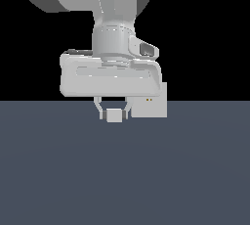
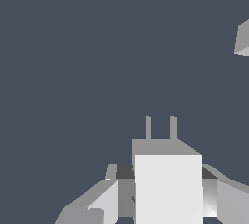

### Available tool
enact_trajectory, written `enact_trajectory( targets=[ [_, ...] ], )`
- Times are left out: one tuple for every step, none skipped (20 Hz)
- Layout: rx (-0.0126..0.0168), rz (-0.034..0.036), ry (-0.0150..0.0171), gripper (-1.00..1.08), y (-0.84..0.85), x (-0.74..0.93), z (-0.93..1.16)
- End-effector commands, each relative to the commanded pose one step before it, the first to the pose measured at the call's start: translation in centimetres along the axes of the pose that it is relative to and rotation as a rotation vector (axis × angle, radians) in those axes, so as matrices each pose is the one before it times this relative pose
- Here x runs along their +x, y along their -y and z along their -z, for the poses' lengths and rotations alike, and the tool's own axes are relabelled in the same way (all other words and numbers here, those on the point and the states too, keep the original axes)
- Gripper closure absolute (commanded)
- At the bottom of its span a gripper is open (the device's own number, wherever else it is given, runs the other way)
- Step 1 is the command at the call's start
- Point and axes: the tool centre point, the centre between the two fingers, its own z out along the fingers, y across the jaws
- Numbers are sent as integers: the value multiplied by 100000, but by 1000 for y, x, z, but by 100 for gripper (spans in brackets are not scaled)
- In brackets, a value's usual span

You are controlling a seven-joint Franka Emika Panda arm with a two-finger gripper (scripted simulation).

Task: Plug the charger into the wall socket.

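Observation:
The charger (image 1: 114, 116) is a small white block held between my fingers, above the dark grey floor. In the wrist view the charger (image 2: 168, 189) shows two thin prongs sticking out of its far face. My gripper (image 1: 114, 113) is shut on the charger, one finger on each side. The wall socket (image 1: 151, 104) is a light-grey upright plate with two tiny yellowish holes, just to the exterior view's right of the gripper and partly hidden behind the hand. Only a corner of the socket (image 2: 242, 39) shows in the wrist view, apart from the prongs.
The dark grey floor (image 1: 122, 170) stretches flat across the lower half of the exterior view. The arm's large white body (image 1: 112, 28) fills the upper part and hides part of the scene behind it.

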Motion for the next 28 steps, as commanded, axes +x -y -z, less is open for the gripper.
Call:
enact_trajectory(
  targets=[
    [-238, -7034, 14, 108, -3407, 351, 1185],
    [-131, -2360, -3, 108, -1146, 142, 385],
    [-122, -2118, -1, 108, -1028, 129, 344],
    [-113, -1871, 0, 108, -908, 114, 302],
    [-103, -1618, 1, 108, -785, 100, 260],
    [-94, -1367, 3, 108, -663, 84, 216],
    [-85, -1108, 6, 108, -537, 67, 172],
    [-76, -853, 8, 108, -413, 50, 128],
    [-67, -594, 10, 108, -286, 33, 83],
    [-54, -341, 11, 108, -164, 15, 41],
    [-23, -95, 6, 108, -45, 3, 8],
    [0, 0, 0, 108, 0, 0, 0],
    [0, 0, 0, 108, 0, 0, 0],
    [0, 0, 0, 108, 0, 0, 0],
    [0, 0, 0, 108, -28, -10, -29],
    [0, 0, 0, 108, 0, 17, -1],
    [0, 0, 0, 108, 1, 51, -2],
    [0, 0, 0, 108, 2, 84, -4],
    [0, 0, 0, 108, 2, 118, -5],
    [0, 0, 0, 108, 2, 152, -7],
    [0, 0, 0, 108, 3, 186, -8],
    [0, 0, 0, 108, 3, 219, -9],
    [0, 0, 0, 108, 3, 252, -10],
    [0, 0, 0, 108, 3, 284, -12],
    [0, 0, 0, 108, 3, 316, -13],
    [0, 0, 0, 108, 3, 347, -14],
    [0, 0, 0, 108, 3, 377, -15],
    [0, 0, 0, 108, 3, 394, -15]
  ],
)
